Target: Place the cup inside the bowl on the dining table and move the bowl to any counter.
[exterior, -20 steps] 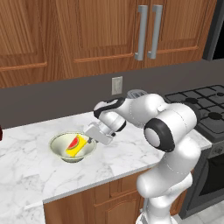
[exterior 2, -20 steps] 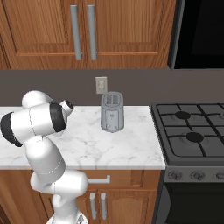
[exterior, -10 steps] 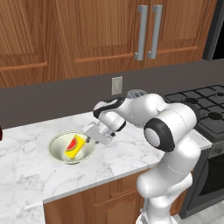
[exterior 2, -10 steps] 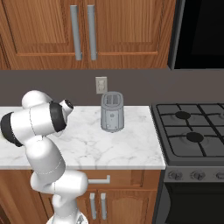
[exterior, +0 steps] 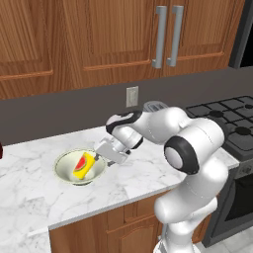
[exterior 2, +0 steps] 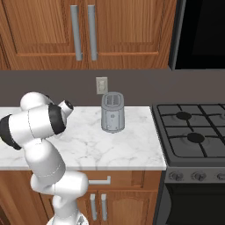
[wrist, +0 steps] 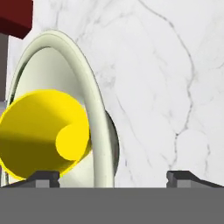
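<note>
Tool: We see our tool (exterior: 105, 154) at the right edge of the bowl, low over the tabletop. In the hand view its two dark tips (wrist: 43, 177) stand far apart, one on each side of the bowl's rim. The tool is open and holds nothing.

Cup: The yellow cup (exterior: 84, 165) lies tipped on its side inside the bowl. We see a red melon mark on it. In the hand view the cup (wrist: 43, 133) leans on the bowl's inner wall, with its open end turned our way.

Bowl: The pale bowl (exterior: 63, 170) sits flat on the white marble tabletop, to the left of our arm. In the hand view its thin rim (wrist: 94, 131) runs up between the tips.

Tabletop: The marble tabletop (exterior: 148, 173) has brown drawers under it and a grey wall behind it. In the right base view, the same tabletop (exterior 2: 110, 147) runs up to the stove.

Toaster: A grey toaster (exterior 2: 112, 112) stands near the wall, well apart from the bowl.

Stove: A black stove (exterior 2: 193, 136) is just beside the tabletop on the right.

Wall plug: A small pale wall plug (exterior: 131, 96) sits on the grey wall above the tabletop.

Cupboards: Brown wooden cupboards (exterior: 99, 39) with long grey handles hang above.

Red thing: We see a dark red thing (wrist: 15, 17) past the bowl in the hand view. We cannot tell what it is.
</note>
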